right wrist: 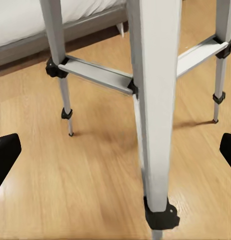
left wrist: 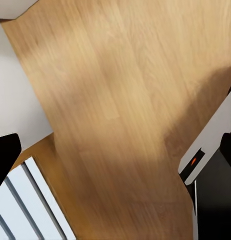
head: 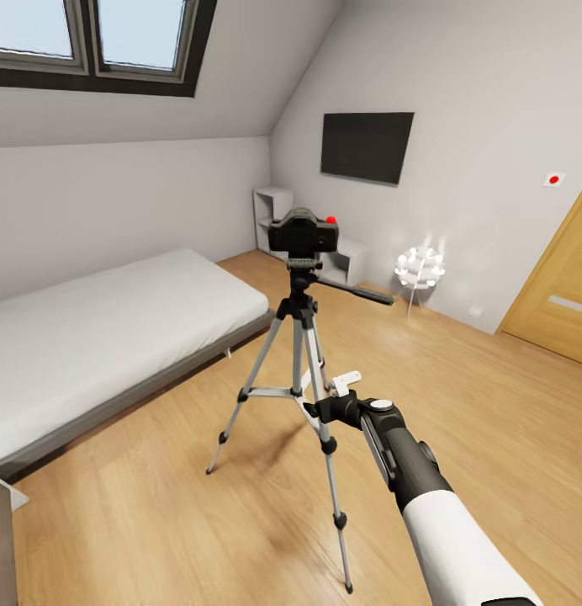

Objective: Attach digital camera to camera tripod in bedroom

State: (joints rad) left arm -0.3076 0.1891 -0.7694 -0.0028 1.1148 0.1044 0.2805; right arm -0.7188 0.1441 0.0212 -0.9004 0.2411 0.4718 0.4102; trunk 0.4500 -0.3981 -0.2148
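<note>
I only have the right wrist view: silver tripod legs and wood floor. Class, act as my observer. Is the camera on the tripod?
Observer: Yes. In the head view the camera sits on top of the tripod head, upright, red button on top.
Operator: Where is my right gripper relative to the tripod?
Observer: The right gripper is beside the near leg, about halfway up, well below the camera.
Operator: What is behind the tripod?
Observer: A bed to its left, a wall TV behind it, and a wooden door at far right.
Operator: And the left gripper?
Observer: Its fingertips frame bare wood floor; the jaws look apart, holding nothing.
</note>
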